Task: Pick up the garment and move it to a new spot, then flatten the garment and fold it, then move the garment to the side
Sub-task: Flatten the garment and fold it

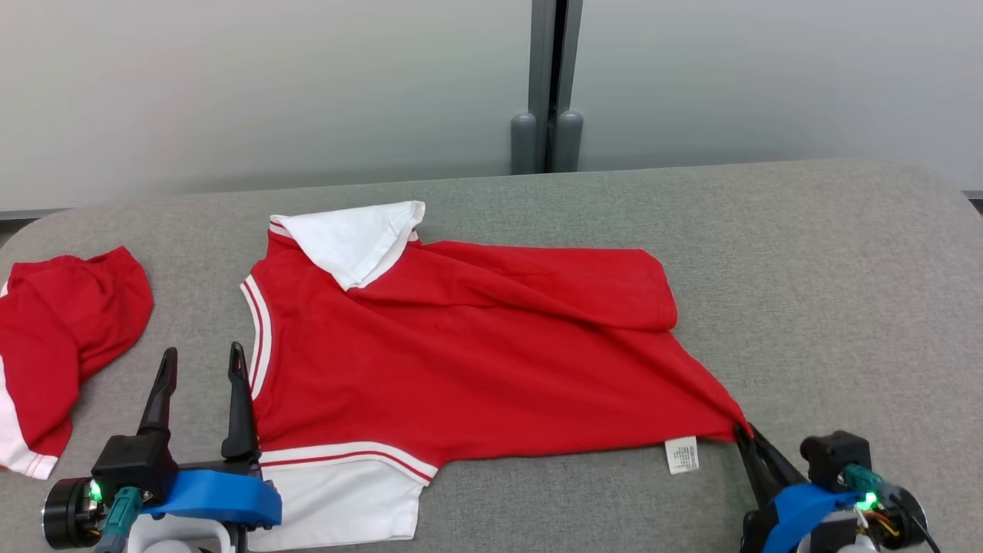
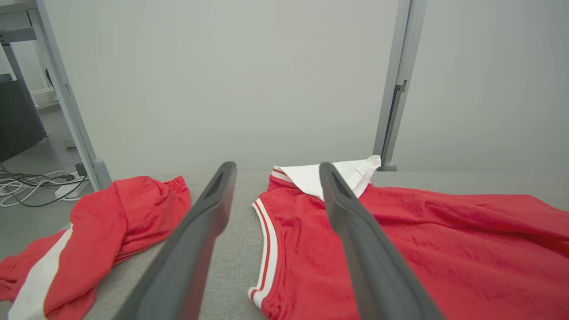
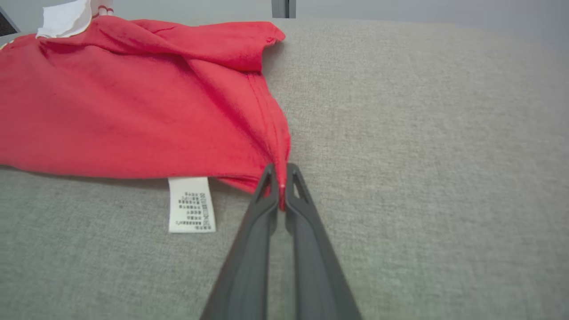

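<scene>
**Position of the work.** The garment lies on the grey table, roughly centred. Its long axis runs left to right across the head view, with the white collar at the far left. It is not flat: a doubled-over band of fabric crosses the far right portion, and creases run from that band down to the near right corner.

**Right pincer.** The fingers are together and clamped on the near right corner of the garment. In the right wrist view a thin sliver of red cloth shows between the tips. The fabric narrows to a point at the grip. A white care label lies flat on the table just beside it, on the garment side.

**Left pincer.** The fingers stand apart and hold nothing. The pincer sits just beside the garment's left edge, with its inner finger close to the striped trim. Whether that finger touches the trim cannot be told.

**Governing relation.** The garment extends away from the right pincer toward the robot's left and away from the robot, so a pull to the right along the long axis would probably take out the creases. The left arm is nearer the opposite end — it is the likely anchor.

**Note.** A second red piece lies crumpled at the table's left end, apart from the garment.
</scene>
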Tool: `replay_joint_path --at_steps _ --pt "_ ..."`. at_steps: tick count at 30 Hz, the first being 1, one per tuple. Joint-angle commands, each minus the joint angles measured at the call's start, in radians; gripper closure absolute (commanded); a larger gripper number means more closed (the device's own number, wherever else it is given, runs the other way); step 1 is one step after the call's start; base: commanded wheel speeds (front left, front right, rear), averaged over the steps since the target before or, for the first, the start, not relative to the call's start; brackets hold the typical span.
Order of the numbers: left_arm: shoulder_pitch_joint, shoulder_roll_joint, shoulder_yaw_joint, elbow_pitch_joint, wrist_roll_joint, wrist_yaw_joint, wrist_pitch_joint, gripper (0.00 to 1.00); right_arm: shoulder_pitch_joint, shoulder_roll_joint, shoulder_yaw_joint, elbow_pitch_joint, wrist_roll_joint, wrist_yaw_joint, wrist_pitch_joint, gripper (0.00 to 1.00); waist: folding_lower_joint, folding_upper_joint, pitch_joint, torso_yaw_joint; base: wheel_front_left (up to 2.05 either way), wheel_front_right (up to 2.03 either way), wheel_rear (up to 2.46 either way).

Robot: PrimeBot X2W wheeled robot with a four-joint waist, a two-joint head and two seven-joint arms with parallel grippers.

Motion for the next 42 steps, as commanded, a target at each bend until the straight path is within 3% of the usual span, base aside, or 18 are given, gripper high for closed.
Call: replay_joint_path --at_steps 1,3,25,42 --pt "0.008 0.000 0.009 0.003 0.007 -0.005 -0.004 0.00 0.031 -0.003 -0.009 -0.030 0.019 0.000 0.015 0.72 0.0002 0.0000 -0.001 -0.003 0.00 0.00 0.00" --pt "0.007 -0.004 0.011 0.004 0.012 -0.008 -0.004 0.00 0.056 -0.007 -0.017 -0.065 0.026 0.000 0.029 0.00 0.0002 0.0000 -0.001 -0.004 0.00 0.00 0.00" --pt "0.061 -0.003 0.016 0.002 0.054 -0.024 -0.004 0.00 0.108 0.084 -0.139 -0.410 -0.081 0.000 -0.048 0.00 0.0002 0.0000 -0.060 0.046 0.00 0.00 0.00" --pt "0.101 0.014 -0.009 0.008 0.082 -0.022 -0.004 0.00 0.190 0.110 -0.176 -0.448 -0.127 0.000 -0.049 0.00 0.0002 0.0000 -0.078 0.056 0.00 0.00 0.00"
